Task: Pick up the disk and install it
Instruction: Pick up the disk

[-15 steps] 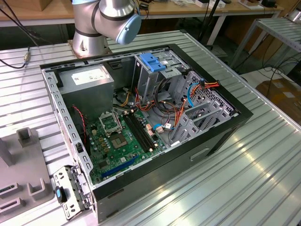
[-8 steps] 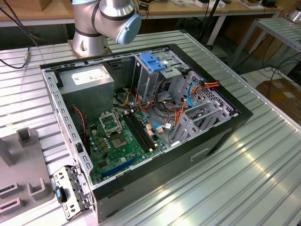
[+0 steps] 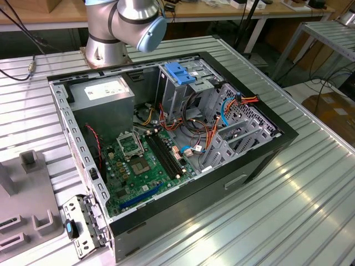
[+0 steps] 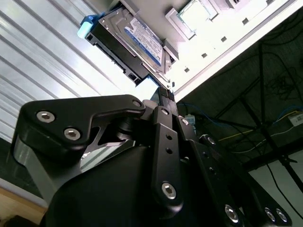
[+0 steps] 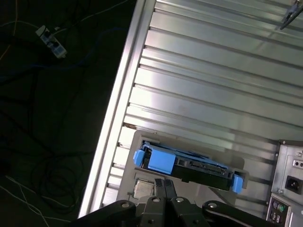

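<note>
Two black fingers (image 5: 158,185) of the gripper (image 5: 164,183) lie pressed together with nothing between them, pointing toward the disk (image 5: 189,164). The disk rests on a grey plate (image 5: 135,172) on the ribbed metal table (image 5: 213,71), near the table's edge, with its blue rail wrapping both ends. The fingertips are well above the disk; they do not touch it. In the second wrist view the disk (image 4: 135,38) shows its labelled face beyond the gripper (image 4: 163,92). In the exterior view the open computer case (image 3: 252,160) sits on the table (image 3: 310,210), a green circuit board (image 3: 138,160) lies on its floor, and the arm (image 3: 127,22) rises behind it.
</note>
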